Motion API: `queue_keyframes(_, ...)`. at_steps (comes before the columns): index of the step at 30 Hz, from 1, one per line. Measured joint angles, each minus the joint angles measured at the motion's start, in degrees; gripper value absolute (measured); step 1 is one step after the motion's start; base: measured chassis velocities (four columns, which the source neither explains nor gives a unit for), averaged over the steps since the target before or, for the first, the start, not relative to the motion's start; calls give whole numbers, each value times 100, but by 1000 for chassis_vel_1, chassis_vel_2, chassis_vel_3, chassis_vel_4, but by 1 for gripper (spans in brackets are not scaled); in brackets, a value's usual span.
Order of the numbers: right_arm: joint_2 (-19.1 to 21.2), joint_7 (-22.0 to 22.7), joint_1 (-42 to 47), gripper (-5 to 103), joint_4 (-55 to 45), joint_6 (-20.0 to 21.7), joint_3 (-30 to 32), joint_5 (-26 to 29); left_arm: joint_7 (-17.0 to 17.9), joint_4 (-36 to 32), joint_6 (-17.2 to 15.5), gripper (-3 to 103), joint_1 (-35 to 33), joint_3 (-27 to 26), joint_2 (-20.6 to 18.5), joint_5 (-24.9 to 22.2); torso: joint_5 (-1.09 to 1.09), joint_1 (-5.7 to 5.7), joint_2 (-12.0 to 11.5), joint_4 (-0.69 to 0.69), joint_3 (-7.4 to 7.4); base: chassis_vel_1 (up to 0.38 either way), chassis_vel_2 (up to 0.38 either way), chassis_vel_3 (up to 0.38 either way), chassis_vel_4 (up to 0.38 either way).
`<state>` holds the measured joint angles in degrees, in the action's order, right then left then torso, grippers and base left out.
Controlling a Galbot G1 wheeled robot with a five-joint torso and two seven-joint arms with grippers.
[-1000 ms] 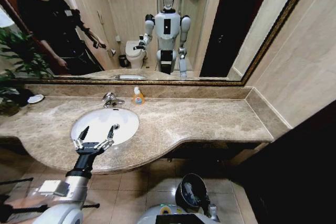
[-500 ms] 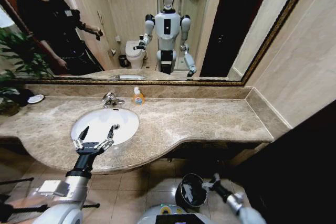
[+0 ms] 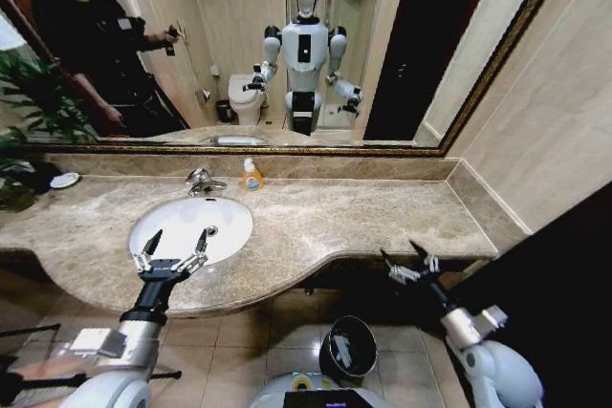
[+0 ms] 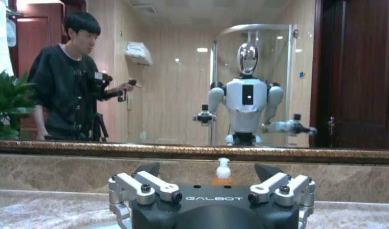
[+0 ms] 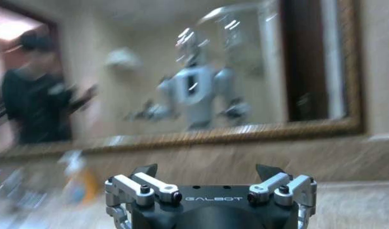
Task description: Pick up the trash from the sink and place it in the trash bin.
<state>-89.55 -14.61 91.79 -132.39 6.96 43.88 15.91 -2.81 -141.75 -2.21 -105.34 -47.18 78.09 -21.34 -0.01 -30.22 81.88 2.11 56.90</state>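
1. Beige marble countertop (image 3: 382,212) runs under a wide gold-framed mirror (image 3: 402,45) in the head view; the sink (image 3: 191,226) is sunk into it toward the left end, basin white and bare as far as can be told.
2. Head view: chrome faucet (image 3: 201,182) stands at the sink's far rim; an orange soap bottle (image 3: 251,176) stands just beside the faucet, against the backsplash.
3. Head view: left gripper (image 3: 172,253) hangs over the sink's near rim, fingers spread wide apart, holding nothing.
4. Head view: right gripper (image 3: 409,262) is well away from the sink, at the countertop's front edge near its right end, fingers apart and empty.
5. Head view: the trash bin (image 3: 348,347) sits on the tiled floor below the countertop, to the right of the sink; dark liner visible, contents cannot be told.
6. Left wrist view: left gripper (image 4: 213,177) faces the mirror (image 4: 181,71), fingers apart; the soap bottle (image 4: 223,172) shows between them, farther off.
7. Right wrist view: right gripper (image 5: 210,177) faces the mirror (image 5: 258,57), fingers apart; scene blurred, an orange bottle-like shape (image 5: 80,183) barely readable.
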Motion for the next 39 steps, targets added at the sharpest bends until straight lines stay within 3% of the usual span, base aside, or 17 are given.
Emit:
queue_keyframes(1,-3,688,-28,100,-117,-104,-486,-308,1,0,0,100,0,0,0,0,0,0,0,1,0,0,0,0,0)
queue_keyframes(3,-76,1254,-26,100,-200,-223,-1073,-942,1,0,0,100,0,1,0,0,0,-1,0,1,0,0,0,0,0)
queue_keyframes(9,-255,1674,114,100,-60,2,-1839,-1933,1,0,0,100,0,0,0,0,0,0,0,0,0,0,0,0,0)
queue_keyframes(11,-255,1665,134,100,9,-19,-1844,-1978,1,0,0,100,0,0,0,0,0,0,0,0,0,0,0,0,0)
queue_keyframes(17,4,802,-325,100,836,-258,-1286,-1315,1,0,0,100,0,0,0,0,1,0,0,0,0,0,0,0,0)
queue_keyframes(29,425,1045,-988,100,1125,79,-1026,-627,1,0,0,100,0,0,0,0,1,-1,0,0,1,0,0,0,0)
queue_keyframes(39,494,1105,-995,100,1156,95,-1025,-638,1,0,0,100,0,0,0,0,1,0,0,0,0,0,0,0,0)
